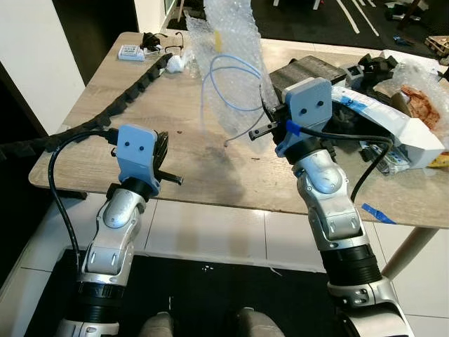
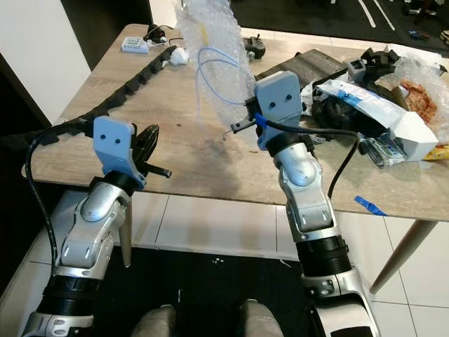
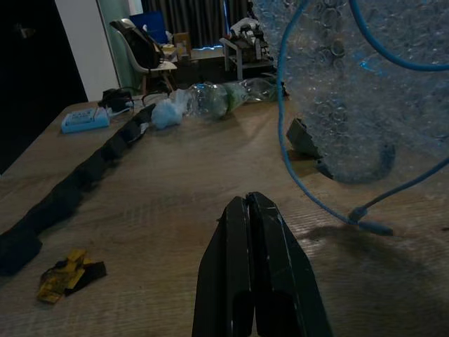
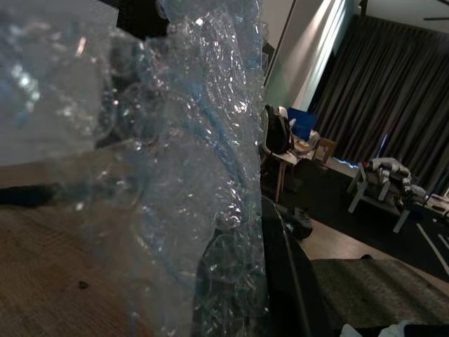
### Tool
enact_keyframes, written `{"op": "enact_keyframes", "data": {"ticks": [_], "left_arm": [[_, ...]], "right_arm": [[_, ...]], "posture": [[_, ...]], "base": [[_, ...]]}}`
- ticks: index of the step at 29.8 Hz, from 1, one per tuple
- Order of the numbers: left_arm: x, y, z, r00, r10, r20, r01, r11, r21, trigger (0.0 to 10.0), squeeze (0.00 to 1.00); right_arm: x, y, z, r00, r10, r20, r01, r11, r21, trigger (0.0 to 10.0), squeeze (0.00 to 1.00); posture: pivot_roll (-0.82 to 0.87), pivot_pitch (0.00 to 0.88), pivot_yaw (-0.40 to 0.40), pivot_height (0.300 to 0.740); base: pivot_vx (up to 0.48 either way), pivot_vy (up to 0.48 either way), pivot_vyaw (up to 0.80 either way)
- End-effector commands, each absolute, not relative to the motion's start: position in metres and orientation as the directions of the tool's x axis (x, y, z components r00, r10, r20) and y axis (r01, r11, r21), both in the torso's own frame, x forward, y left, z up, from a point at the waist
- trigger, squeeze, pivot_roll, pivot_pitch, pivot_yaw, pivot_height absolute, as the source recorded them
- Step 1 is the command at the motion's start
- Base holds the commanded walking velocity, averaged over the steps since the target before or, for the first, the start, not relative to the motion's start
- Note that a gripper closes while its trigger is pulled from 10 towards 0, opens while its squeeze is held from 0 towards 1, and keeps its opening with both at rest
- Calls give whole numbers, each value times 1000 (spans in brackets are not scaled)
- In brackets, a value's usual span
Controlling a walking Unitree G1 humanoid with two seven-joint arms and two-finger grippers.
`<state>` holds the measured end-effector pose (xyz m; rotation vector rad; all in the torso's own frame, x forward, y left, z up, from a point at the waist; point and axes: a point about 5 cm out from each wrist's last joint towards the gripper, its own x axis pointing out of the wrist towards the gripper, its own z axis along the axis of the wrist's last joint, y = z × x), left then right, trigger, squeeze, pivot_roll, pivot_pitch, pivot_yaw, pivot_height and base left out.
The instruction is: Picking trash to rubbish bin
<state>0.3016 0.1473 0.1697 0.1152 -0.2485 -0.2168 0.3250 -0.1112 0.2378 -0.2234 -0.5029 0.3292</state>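
Note:
A sheet of clear bubble wrap (image 1: 228, 49) with a thin blue cable (image 1: 231, 84) looped through it hangs above the middle of the wooden table (image 1: 210, 175). My right gripper (image 1: 269, 107) is shut on the bubble wrap's side edge; in the right wrist view the bubble wrap (image 4: 175, 175) covers the fingers (image 4: 284, 274). The cable's end dangles just over the tabletop. My left gripper (image 2: 151, 133) is shut and holds nothing, hovering at the table's front left edge; its fingertips (image 3: 247, 203) point across the table toward the wrap.
A black cable chain (image 1: 126, 95) runs along the table's left side. A plastic bottle (image 3: 217, 98) and a small white device (image 1: 130, 51) lie at the back. A white box (image 1: 400, 123), black parts and wrappers crowd the right. A yellow scrap (image 3: 63, 274) lies near my left gripper.

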Motion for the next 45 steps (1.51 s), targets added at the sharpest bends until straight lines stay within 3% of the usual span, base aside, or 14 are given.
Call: {"op": "enact_keyframes", "data": {"ticks": [1,45], "left_arm": [[302,146,166,951,-229,209,201,968,147,10000,0],[295,157,166,952,-190,241,158,977,146,10000,0]], "right_arm": [[324,-114,236,834,346,429,-243,929,-278,10000,0],[335,-131,218,914,209,348,-139,966,-216,10000,0]], "posture": [[50,74,-37,740],[57,33,-70,740]], "base": [[0,0,-800],[0,0,-800]]}}
